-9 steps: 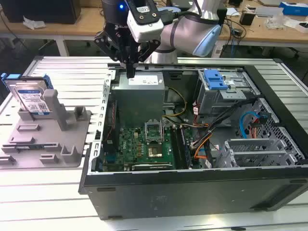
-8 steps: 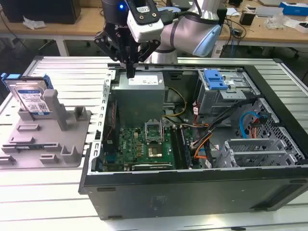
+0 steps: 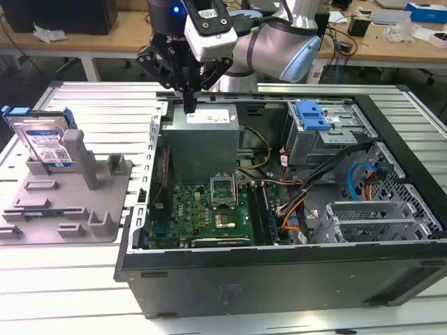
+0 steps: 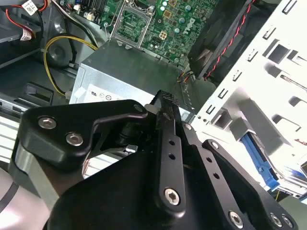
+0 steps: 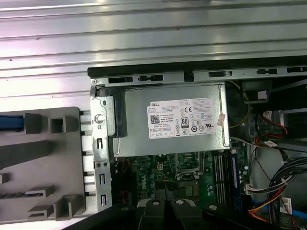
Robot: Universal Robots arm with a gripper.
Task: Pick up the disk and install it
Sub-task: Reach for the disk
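exterior view, disk (image 3: 46, 143): silver, with a white-and-blue label and blue frame; stood upright in the grey holder (image 3: 77, 199) at the exterior view's left, outside the computer case (image 3: 279, 279).
exterior view, gripper (image 3: 188, 105): closed, empty, held just over the grey metal box (image 3: 202, 139).
second wrist view, gripper (image 4: 167, 98): seen closed above the grey metal box (image 4: 124, 72).
first wrist view, grey metal box (image 5: 139, 120): white sticker (image 5: 184, 117) seen on top.

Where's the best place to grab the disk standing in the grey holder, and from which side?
Probably the upper half of the disk, from above. It stands on edge, leaning in the grey stand, whose post covers its lower front; its top edge, framed by the blue bracket, is free. Close the jaws across the flat faces.
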